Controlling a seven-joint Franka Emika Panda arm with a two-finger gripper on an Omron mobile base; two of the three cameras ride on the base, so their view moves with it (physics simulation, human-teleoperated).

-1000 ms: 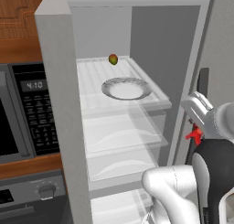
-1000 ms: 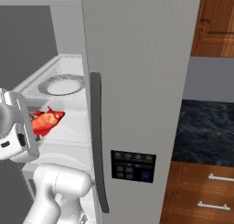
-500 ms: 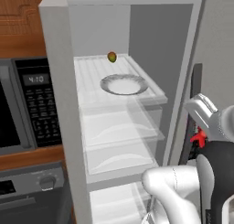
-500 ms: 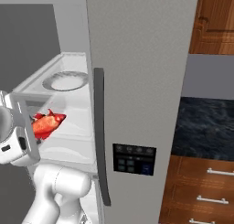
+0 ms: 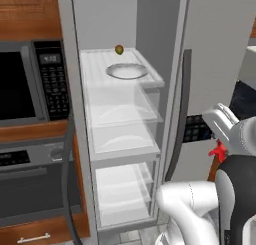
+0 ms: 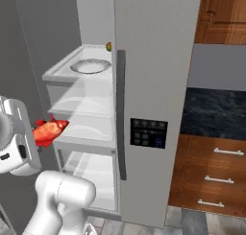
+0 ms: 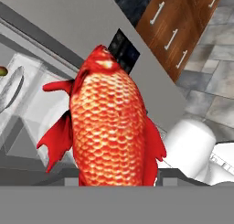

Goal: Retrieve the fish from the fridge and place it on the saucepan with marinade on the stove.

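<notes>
From the left base view I find the fridge [image 5: 125,114] standing with its left compartment open, a grey plate [image 5: 127,71] and a small round fruit [image 5: 119,49] on the top shelf, and the shelves below them bare; at the right edge, beside the arm, a scrap of red marks the fish [image 5: 218,150] just outside the cabinet, with the microwave [image 5: 30,81] to the left of the fridge. From the right base view I see the fish [image 6: 49,131] projecting from the gripper [image 6: 34,135] in front of the open compartment, level with the middle shelves and clear of them; the closed fridge door [image 6: 149,99] with its dark dispenser panel [image 6: 149,133] stands to the right. From the hand view the fish [image 7: 112,136] rises directly from the bottom edge where the finger tips sit, so I judge the jaws to be spread wide around its thick body, and the tips themselves show on either side of it. I judge the retrieval step done and the carry in hand. The next move calls for turning the base away from the fridge toward the stove, keeping the hold firm and the fish clear of the door edge.
</notes>
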